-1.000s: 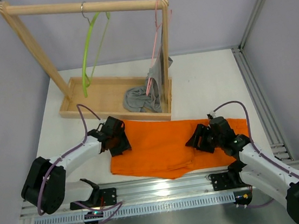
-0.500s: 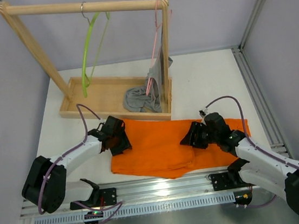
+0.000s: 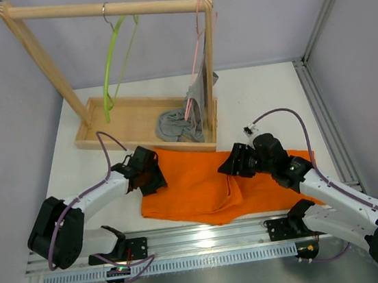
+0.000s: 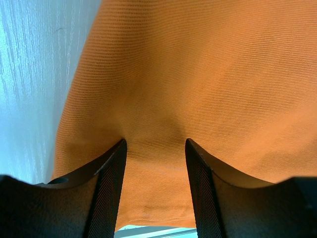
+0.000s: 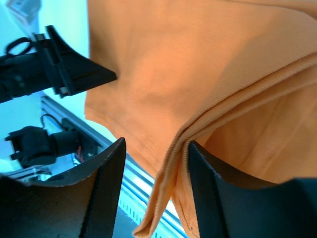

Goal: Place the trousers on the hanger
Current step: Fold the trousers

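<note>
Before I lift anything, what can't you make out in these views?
- left gripper, left wrist view: the trousers fill the gap; pinched or merely pressed, unclear.
- right gripper, right wrist view: a folded edge runs through the gap; grip unclear.
- Both grippers' tips, top view: hidden by their own bodies.
- hanger, top view: too thin to show any clips.
- Waist and leg ends of the trousers: lost in the folds.
</note>
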`<state>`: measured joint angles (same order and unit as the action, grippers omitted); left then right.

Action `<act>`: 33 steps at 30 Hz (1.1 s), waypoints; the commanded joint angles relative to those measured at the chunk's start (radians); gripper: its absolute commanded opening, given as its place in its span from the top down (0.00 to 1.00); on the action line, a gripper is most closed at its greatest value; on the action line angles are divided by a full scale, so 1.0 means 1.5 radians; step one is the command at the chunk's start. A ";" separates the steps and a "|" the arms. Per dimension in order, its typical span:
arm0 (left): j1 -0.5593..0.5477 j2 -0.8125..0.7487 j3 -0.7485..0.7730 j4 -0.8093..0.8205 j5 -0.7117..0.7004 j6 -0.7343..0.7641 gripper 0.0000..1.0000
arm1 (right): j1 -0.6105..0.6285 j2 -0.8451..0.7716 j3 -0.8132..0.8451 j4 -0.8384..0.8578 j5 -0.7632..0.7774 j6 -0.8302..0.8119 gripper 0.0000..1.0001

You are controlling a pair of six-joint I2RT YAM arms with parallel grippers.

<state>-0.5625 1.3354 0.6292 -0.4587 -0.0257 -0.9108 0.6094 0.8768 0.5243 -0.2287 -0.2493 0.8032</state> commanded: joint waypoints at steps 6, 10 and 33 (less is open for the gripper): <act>-0.001 0.066 -0.063 0.032 -0.018 0.003 0.47 | -0.015 -0.058 0.053 -0.160 0.141 -0.026 0.38; -0.002 0.036 -0.049 0.016 -0.003 0.023 0.45 | -0.079 -0.066 0.037 -0.159 0.097 -0.038 0.38; -0.524 0.077 0.264 0.070 -0.260 0.206 0.48 | -0.352 0.140 0.023 -0.035 -0.080 -0.084 0.63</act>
<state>-1.2598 1.3834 0.9371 -0.4305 -0.2596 -0.6918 0.1280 1.0874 0.5560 -0.3397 -0.3279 0.7113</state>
